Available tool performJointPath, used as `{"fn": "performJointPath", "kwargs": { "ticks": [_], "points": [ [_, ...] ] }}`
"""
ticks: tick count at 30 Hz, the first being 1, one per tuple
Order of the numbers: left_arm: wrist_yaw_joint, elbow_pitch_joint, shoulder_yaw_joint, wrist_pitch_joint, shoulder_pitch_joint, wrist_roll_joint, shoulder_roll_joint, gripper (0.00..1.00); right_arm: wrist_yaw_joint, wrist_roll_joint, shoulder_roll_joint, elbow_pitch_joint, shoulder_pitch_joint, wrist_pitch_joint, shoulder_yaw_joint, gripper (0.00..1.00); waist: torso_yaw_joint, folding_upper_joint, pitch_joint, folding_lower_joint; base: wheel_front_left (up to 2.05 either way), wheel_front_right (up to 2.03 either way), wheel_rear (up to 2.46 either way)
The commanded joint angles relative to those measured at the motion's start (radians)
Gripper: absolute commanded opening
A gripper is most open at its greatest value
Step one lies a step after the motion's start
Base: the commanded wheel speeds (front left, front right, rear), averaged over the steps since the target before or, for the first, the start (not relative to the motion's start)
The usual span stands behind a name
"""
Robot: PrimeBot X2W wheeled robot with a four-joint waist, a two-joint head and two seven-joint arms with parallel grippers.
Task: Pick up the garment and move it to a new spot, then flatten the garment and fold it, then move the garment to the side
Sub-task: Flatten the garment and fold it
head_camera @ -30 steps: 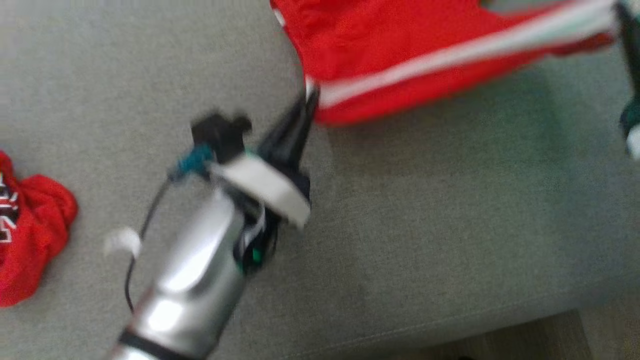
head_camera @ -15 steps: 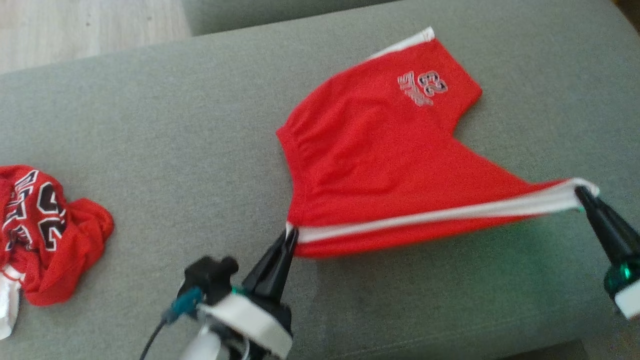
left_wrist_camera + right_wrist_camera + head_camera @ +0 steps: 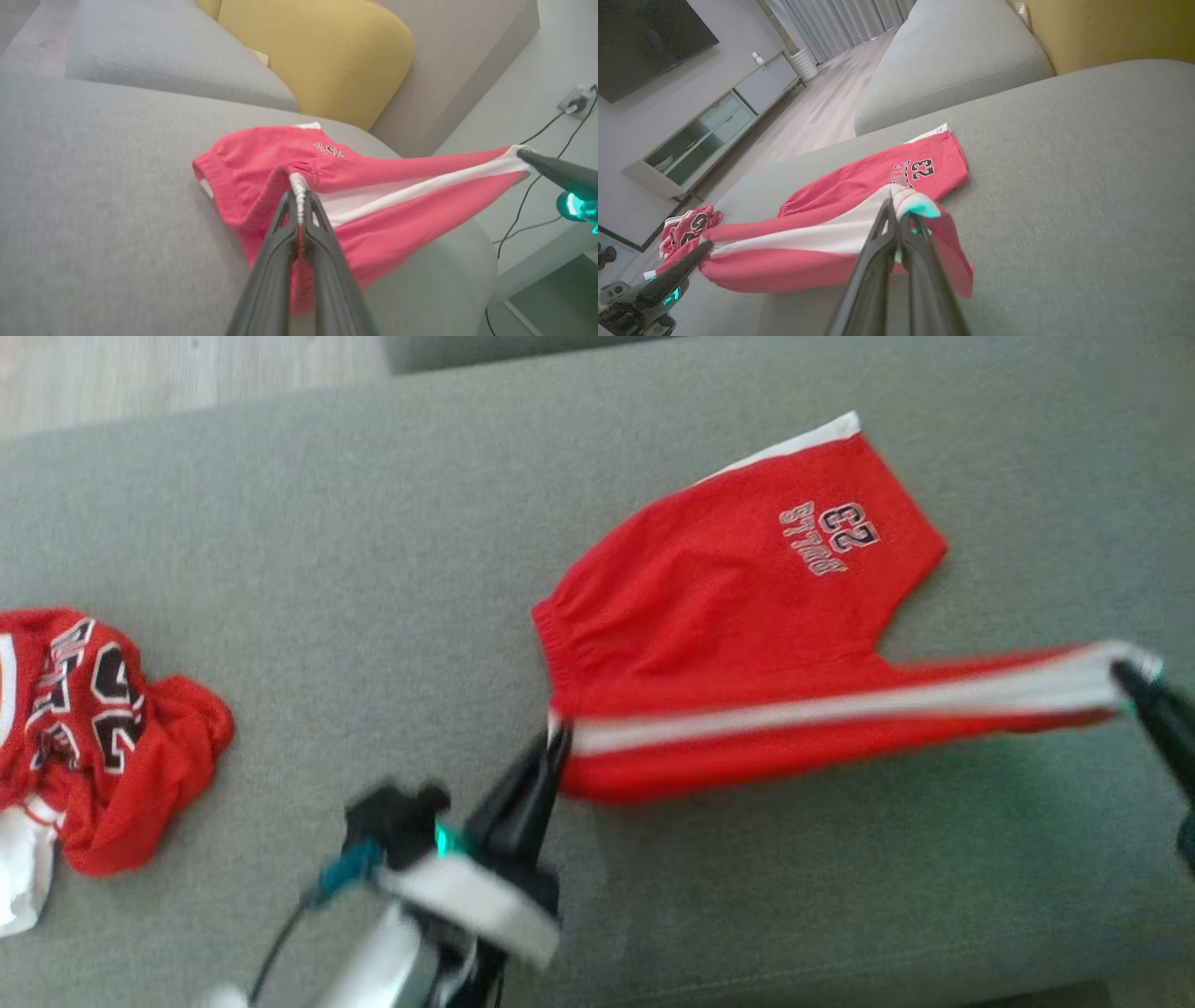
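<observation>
Two closed pairs of jaws hold the garment [image 3: 738,607], a pair of red shorts, stretched between them over the grey sofa seat [image 3: 280,551]. The left gripper [image 3: 553,739] pinches the waistband end of the white side stripe. The right gripper [image 3: 1130,674] pinches the hem end of the same stripe, toward the seat's right edge. The stripe thus marks the long axis of the held side: it runs from jaws to jaws, roughly parallel to the seat's near edge, and appears taut, with a shadow on the upholstery beneath it. The other leg, printed with the number 23, rests on the seat beyond that line, toward the far right corner, so the cloth spreads away from the robot and not toward it. Neither arm is the nearer one, since each already grips one end. Judged from this layout, flattening calls for both ends to be lowered together with the stripe kept straight and parallel to the near edge; unequal lowering would probably let the raised leg sag or twist over the resting one. A second, crumpled red jersey [image 3: 103,737] lies by the seat's left edge, well apart from the left gripper and clear of the stretched axis.
</observation>
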Motion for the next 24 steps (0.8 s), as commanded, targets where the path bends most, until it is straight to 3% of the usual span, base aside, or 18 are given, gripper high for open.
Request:
{"fn": "performJointPath", "kwargs": {
  "ticks": [1,9,16,24],
  "points": [
    [0.002,-0.021,0.024,-0.005,-0.074,-0.018,-0.007,0.0,0.008,-0.007,-0.04,-0.007,-0.053,0.02,-0.023,0.0,0.019,-0.0001,0.034,0.0,0.0,0.0,0.0],
    [0.004,0.105,-0.024,0.019,-0.35,-0.187,-0.021,0.0,0.008,-0.013,-0.036,0.107,-0.334,0.266,-0.029,0.0,0.084,-0.0001,0.141,0.0,0.0,0.0,0.0],
    [0.053,0.208,-0.129,0.003,-0.535,-0.347,-0.022,0.0,0.008,-0.032,0.0,0.231,-0.603,0.461,0.034,0.0,0.132,-0.0001,0.201,0.0,0.0,0.0,0.0],
    [0.071,0.292,-0.192,-0.005,-0.651,-0.433,-0.022,0.0,0.008,-0.086,0.062,0.37,-0.812,0.578,0.133,0.0,0.157,-0.0001,0.245,0.0,0.0,0.0,0.0]
  ]
}}
